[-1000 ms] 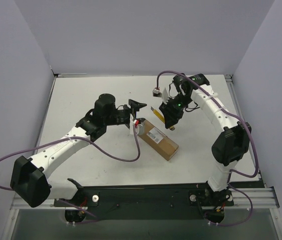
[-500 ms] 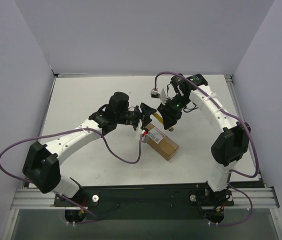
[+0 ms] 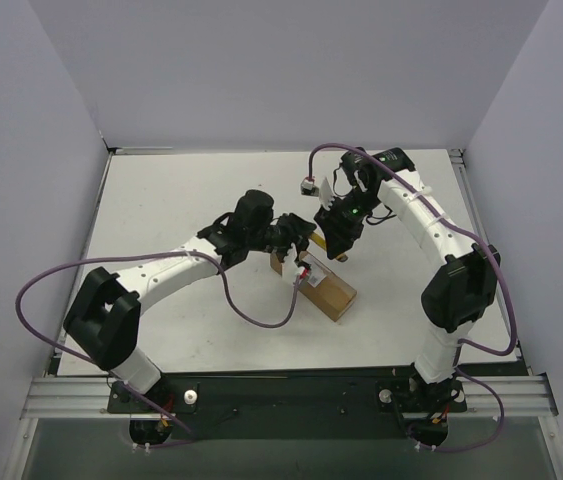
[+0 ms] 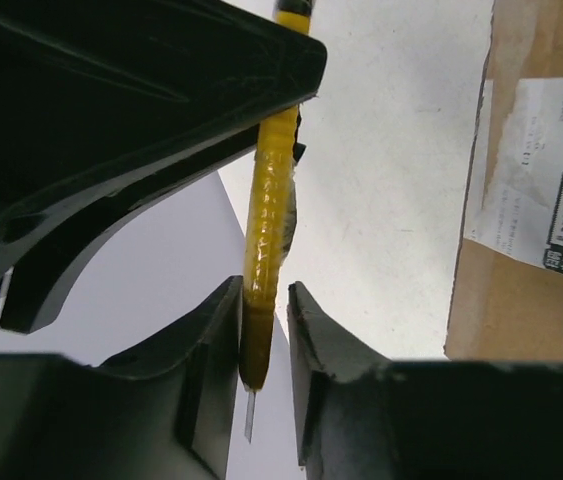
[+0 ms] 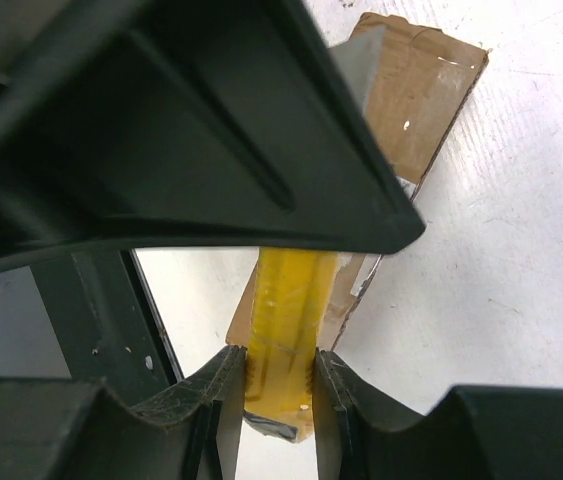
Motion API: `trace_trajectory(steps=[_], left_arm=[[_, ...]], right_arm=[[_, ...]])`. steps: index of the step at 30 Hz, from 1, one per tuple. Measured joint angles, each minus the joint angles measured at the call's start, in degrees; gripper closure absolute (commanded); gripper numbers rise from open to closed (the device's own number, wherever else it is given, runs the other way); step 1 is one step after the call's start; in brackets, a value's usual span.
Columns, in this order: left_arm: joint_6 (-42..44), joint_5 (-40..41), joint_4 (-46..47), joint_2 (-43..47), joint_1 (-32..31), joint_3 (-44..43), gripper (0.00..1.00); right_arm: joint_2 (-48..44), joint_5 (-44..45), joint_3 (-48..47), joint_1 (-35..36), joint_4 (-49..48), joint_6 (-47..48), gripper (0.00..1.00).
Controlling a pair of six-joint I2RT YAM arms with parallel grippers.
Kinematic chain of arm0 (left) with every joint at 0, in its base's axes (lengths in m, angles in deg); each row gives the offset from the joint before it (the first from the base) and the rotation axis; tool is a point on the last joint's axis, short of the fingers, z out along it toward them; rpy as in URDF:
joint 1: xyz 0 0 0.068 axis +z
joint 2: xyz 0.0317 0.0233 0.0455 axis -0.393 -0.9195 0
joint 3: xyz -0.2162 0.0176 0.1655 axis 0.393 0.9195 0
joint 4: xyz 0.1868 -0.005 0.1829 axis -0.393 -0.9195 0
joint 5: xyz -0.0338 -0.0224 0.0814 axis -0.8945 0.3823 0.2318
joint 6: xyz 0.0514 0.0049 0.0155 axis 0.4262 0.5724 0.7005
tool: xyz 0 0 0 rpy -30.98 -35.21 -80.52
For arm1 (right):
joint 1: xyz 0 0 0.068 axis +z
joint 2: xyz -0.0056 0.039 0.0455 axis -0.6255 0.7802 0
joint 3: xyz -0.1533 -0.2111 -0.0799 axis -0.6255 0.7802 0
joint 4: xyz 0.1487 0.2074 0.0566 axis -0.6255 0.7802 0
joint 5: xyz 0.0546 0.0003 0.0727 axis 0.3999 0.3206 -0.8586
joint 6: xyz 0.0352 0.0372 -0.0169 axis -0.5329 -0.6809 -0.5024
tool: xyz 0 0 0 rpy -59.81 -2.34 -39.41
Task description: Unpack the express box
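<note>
The express box, a brown carton with a white label, lies on the white table below both grippers. My right gripper is shut on the handle end of the yellow-and-black utility knife, held above the box. My left gripper has come in from the left. Its fingers straddle the knife's blade end: one finger touches it, and a narrow gap shows at the other. The thin blade tip pokes out past them. In the top view the two grippers meet just above the box's far end.
Grey walls close the table on the left, back and right. Purple cables loop from both arms, and a small plug hangs beside the right wrist. The arm bases and a metal rail line the near edge.
My left arm has swung right, from beside the box's left end to the right gripper, and its fingers now straddle the knife. The right gripper has hardly moved. The box stays put.
</note>
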Motion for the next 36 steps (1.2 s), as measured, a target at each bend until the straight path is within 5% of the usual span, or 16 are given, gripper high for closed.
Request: trace_trajectory(steps=[3, 8, 11, 12, 16, 21, 28, 36], left_arm=[[-0.4, 2.0, 1.3, -2.3, -0.3, -0.4, 0.85], [-6.0, 4.4, 1.4, -4.8, -0.7, -2.8, 1.0], [-12.7, 5.9, -0.9, -5.3, -0.4, -5.8, 1.0], [-15.6, 6.0, -1.2, -5.4, 0.0, -6.8, 1.0], [-27.0, 2.3, -5.7, -5.3, 3.5, -11.5, 1.0], [-45.5, -10.8, -8.8, -5.3, 10.3, -18.6, 1.0], [-76.2, -29.6, 7.4, -6.0, 18.6, -18.8, 1.0], [-102.3, -38.0, 24.7, -9.3, 18.4, -19.5, 1.0]], right_arm=[[0.0, 0.1, 0.0, 0.0, 0.0, 0.0, 1.0], [0.0, 1.4, -0.6, -0.8, 0.1, -0.2, 0.77], [-0.1, 0.9, -4.0, -3.2, -0.2, -3.2, 0.56], [-0.6, 0.5, -4.9, -4.4, -1.6, -5.4, 0.38], [-5.8, 1.3, -5.1, -12.7, -14.0, -16.3, 0.16], [-12.6, -0.6, -4.8, -20.2, -29.7, -25.4, 0.26], [-15.2, -17.6, -1.3, -19.1, -43.6, -32.1, 0.36], [-15.2, -25.1, 3.7, -13.7, -49.4, -37.7, 0.35]])
